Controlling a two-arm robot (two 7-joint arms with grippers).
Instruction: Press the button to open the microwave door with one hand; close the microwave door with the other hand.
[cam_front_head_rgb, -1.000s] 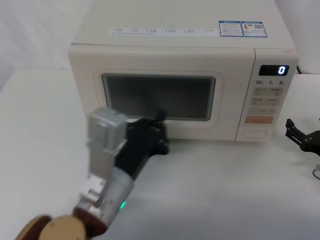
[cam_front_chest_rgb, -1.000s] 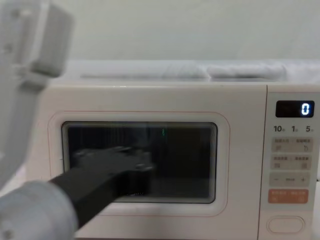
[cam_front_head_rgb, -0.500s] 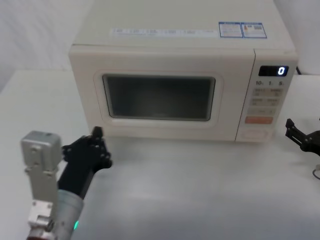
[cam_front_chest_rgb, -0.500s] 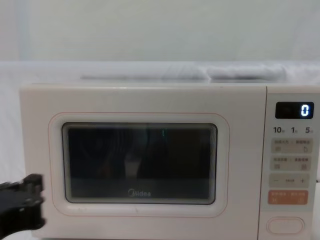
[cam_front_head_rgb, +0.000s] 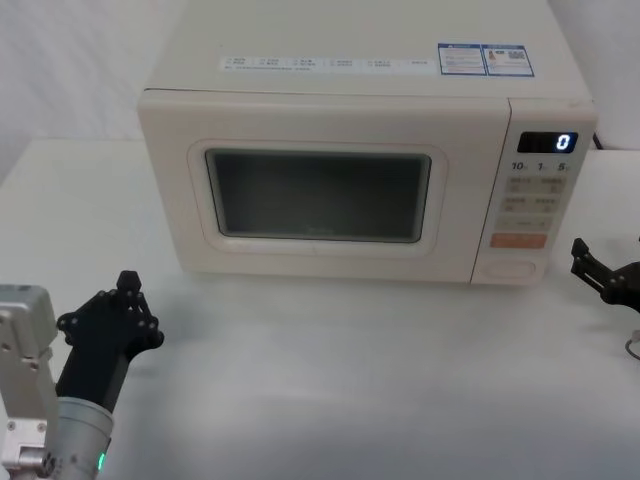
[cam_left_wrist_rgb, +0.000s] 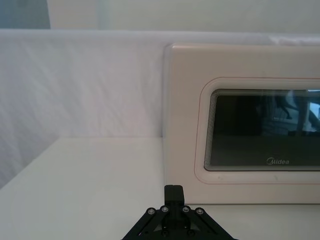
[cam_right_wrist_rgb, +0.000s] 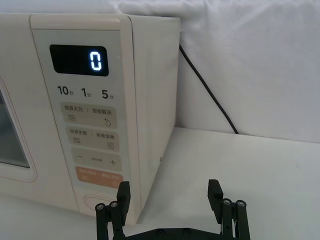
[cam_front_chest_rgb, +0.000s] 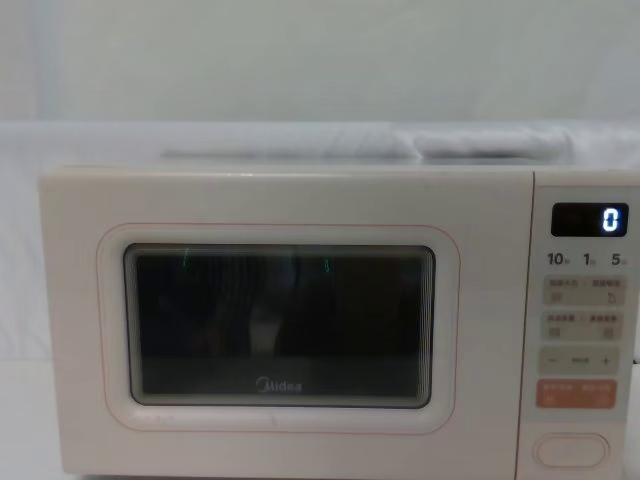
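Microwave door (cam_front_head_rgb: 322, 198) is sitting flush with the cream body of the oven at the back middle of the white table (cam_front_head_rgb: 380, 380), its seam against the control panel (cam_front_head_rgb: 535, 200) reading as closed in the head and chest views, so the closing step is looking done and the task is appearing to be at its end, with both arms standing clear of the oven. Left gripper (cam_front_head_rgb: 120, 305) is hovering low over the table near the robot's left side, well apart from the door, and its fingers are looking pressed together into a single dark tip in its own wrist view. Right gripper (cam_right_wrist_rgb: 170, 192) is waiting off to the right of the oven, near the lower corner of the panel, with its two fingers (cam_right_wrist_rgb: 123, 192) spread wide and holding nothing. If anything is remaining, the next move is probably calling only for both arms resting where they are, away from the button (cam_front_head_rgb: 510, 268), which is lying at the bottom of the panel beneath the orange key (cam_front_head_rgb: 518, 240). The door itself is showing as a broad cream panel with a dark rounded window, a thin pink outline and a grey Midea logo (cam_front_chest_rgb: 278, 386) low on the glass, while the display (cam_front_chest_rgb: 590, 219) is glowing with a zero
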